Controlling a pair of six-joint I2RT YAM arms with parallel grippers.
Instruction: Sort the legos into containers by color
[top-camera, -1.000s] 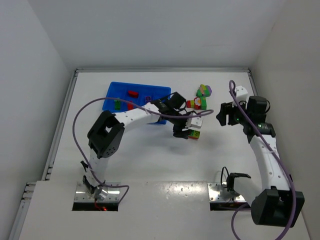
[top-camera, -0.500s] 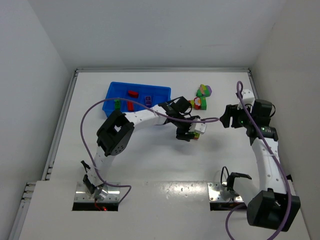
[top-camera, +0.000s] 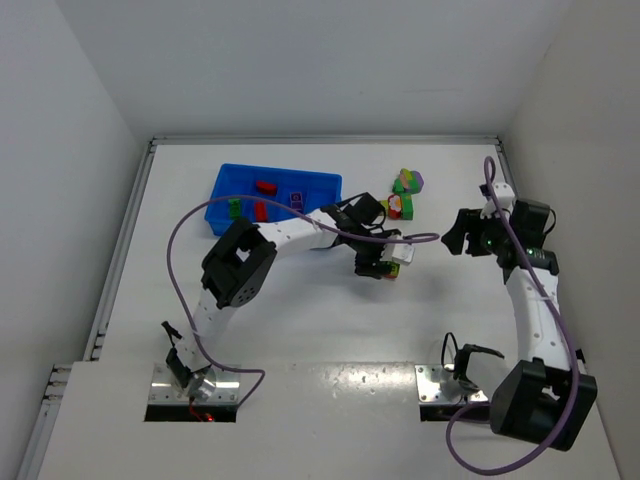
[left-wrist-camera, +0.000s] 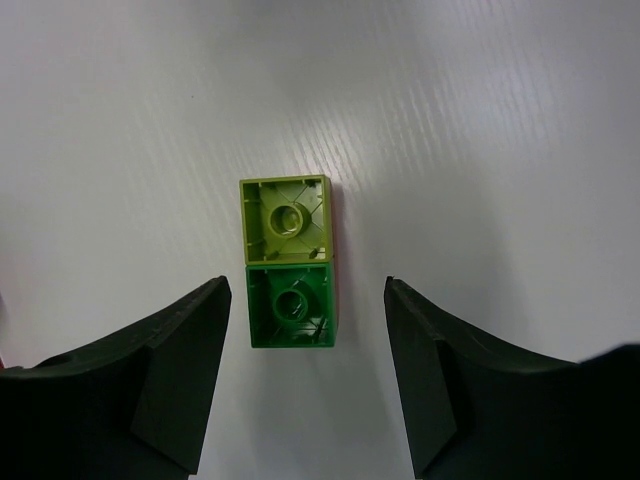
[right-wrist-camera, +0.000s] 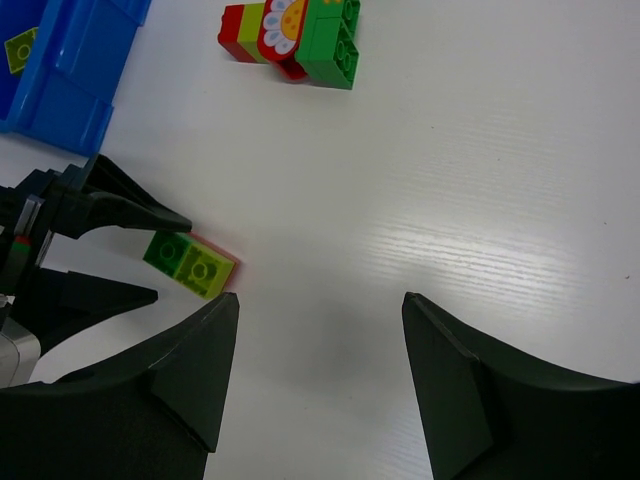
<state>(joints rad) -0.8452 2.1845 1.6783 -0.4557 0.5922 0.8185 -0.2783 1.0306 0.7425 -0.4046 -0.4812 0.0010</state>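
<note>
A small clump of a green brick (left-wrist-camera: 292, 305) and a yellow-green brick (left-wrist-camera: 286, 220), with a red edge along one side, lies on the white table. My left gripper (left-wrist-camera: 308, 290) is open and hovers over it, the green brick between the fingertips and untouched. In the top view the clump (top-camera: 393, 268) lies just right of the left gripper (top-camera: 373, 264). My right gripper (top-camera: 462, 232) is open and empty, off to the right. The right wrist view shows the same clump (right-wrist-camera: 190, 263) left of the right gripper (right-wrist-camera: 320, 300). The blue tray (top-camera: 225, 180) holds red, green and purple bricks.
Two multicoloured clumps lie beyond the left gripper: one red, white and green (top-camera: 400, 206), also in the right wrist view (right-wrist-camera: 295, 30), and one green and purple (top-camera: 409, 182). The tray's corner (right-wrist-camera: 60, 110) shows at the right wrist view's upper left.
The left arm's elbow has swung right while its gripper stays over the clump. The right gripper has barely moved. The clump has not moved.
</note>
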